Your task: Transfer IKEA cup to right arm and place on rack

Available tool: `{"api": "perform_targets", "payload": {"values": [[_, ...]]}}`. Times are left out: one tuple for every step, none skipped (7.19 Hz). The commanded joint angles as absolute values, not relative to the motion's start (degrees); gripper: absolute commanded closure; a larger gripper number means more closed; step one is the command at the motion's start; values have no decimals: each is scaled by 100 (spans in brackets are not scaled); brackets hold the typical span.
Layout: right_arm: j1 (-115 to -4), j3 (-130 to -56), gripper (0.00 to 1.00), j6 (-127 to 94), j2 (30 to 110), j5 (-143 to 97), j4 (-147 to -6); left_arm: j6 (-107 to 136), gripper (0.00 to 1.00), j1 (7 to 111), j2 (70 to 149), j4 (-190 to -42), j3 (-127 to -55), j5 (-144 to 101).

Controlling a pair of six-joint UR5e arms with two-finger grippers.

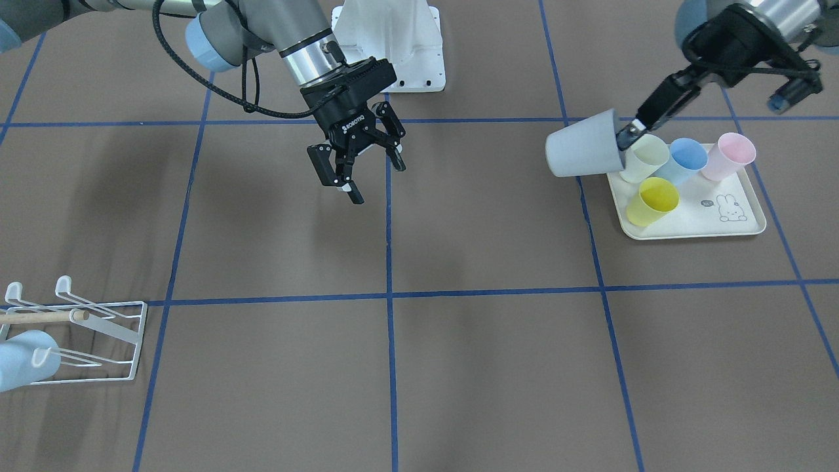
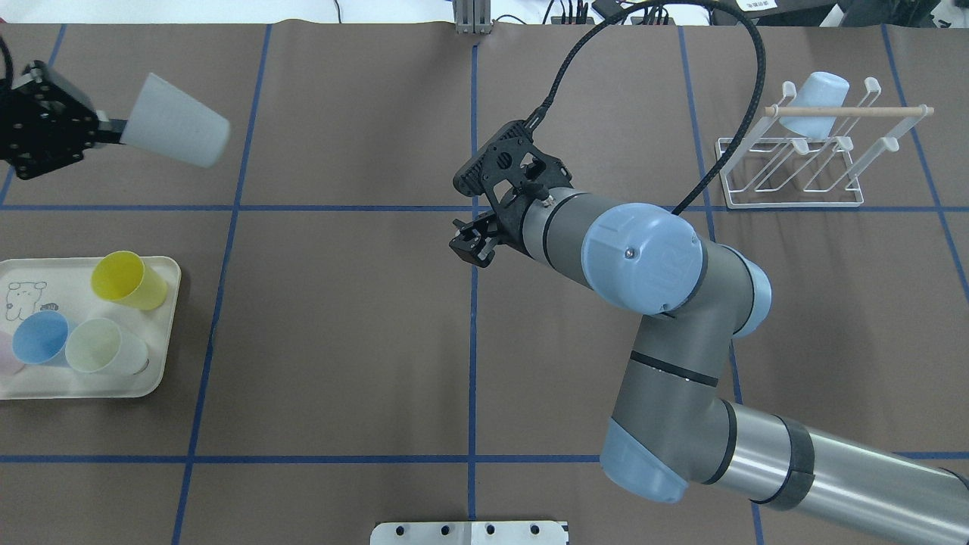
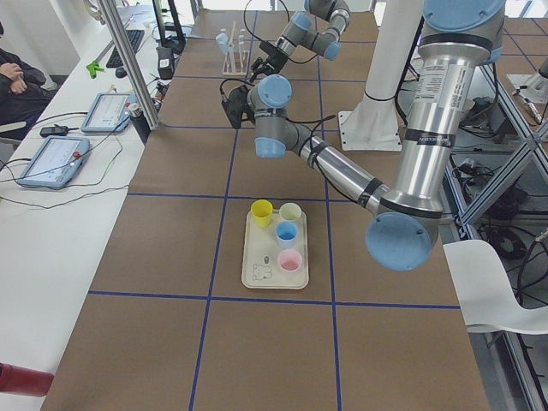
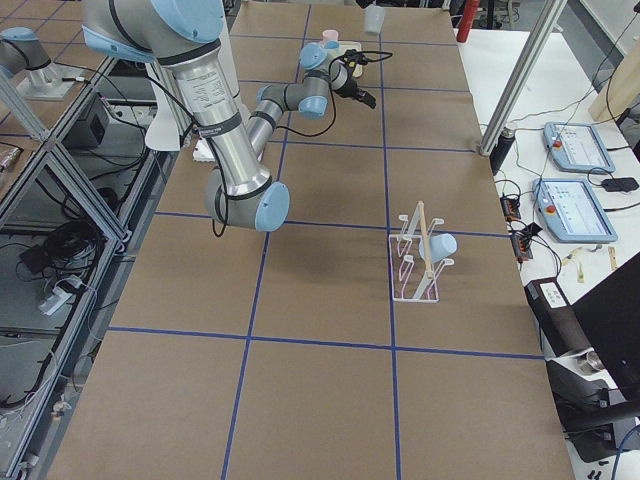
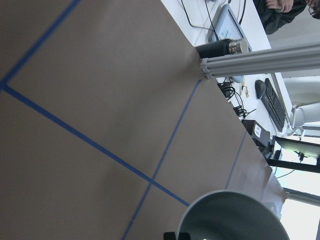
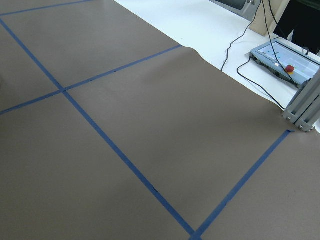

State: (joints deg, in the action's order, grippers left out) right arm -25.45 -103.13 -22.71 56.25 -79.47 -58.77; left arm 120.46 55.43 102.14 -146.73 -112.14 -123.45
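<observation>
Wrist cam here, and it's mostly brown table [image 5: 90, 100] with blue tape lines [image 5: 75, 132] that cross down near 6 o'clock. A grey cup [image 5: 230, 220] pokes in at about 5 o'clock. I only get its rounded rim, the rest is cut off by the bottom edge. There's a small black bit [image 5: 171, 235] just beside that rim, can't tell what it is. Up at 2 o'clock an aluminium bar [image 5: 265, 55] stands at the table edge with a black flask [image 5: 220, 48] right next to it, and a tablet [image 5: 227, 17] just past that. Keyboard [image 5: 277, 102] is at 3 o'clock, and a person in dark clothes [image 5: 272, 17] is at 1 o'clock.
</observation>
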Motion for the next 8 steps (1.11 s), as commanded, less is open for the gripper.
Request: {"api": "perform_targets", "payload": {"values": [[-2435,-10248,1,-1681,5634,-7963,-5050,12507,100,4635,10651,-14669,-11162,-11813],[-2391,-10109,1,-1661,5651,-8154,-4427,12516,100,4545,10687,-14695,-11214,-11821],[-2382,-9899,2,-1661,5651,-8487,-3760,12516,100,4431,10731,-14704,-11241,-11821],[-2399,-9775,2,-1583,5695,-8542,-3553,12463,100,4404,10740,-14695,-11241,-11804],[-2399,-9756,2,-1321,5739,-8534,-3577,12437,100,4395,10740,-14678,-11241,-11804],[-2391,-9756,2,-1292,5748,-8543,-3577,12419,100,4334,10732,-14660,-11241,-11804],[-2391,-9765,2,-1292,5757,-8560,-3525,12393,100,4281,10723,-14660,-11224,-11795],[-2382,-9773,2,-1292,5757,-8569,-3524,12166,100,4263,10697,-14643,-11198,-11795]]}}
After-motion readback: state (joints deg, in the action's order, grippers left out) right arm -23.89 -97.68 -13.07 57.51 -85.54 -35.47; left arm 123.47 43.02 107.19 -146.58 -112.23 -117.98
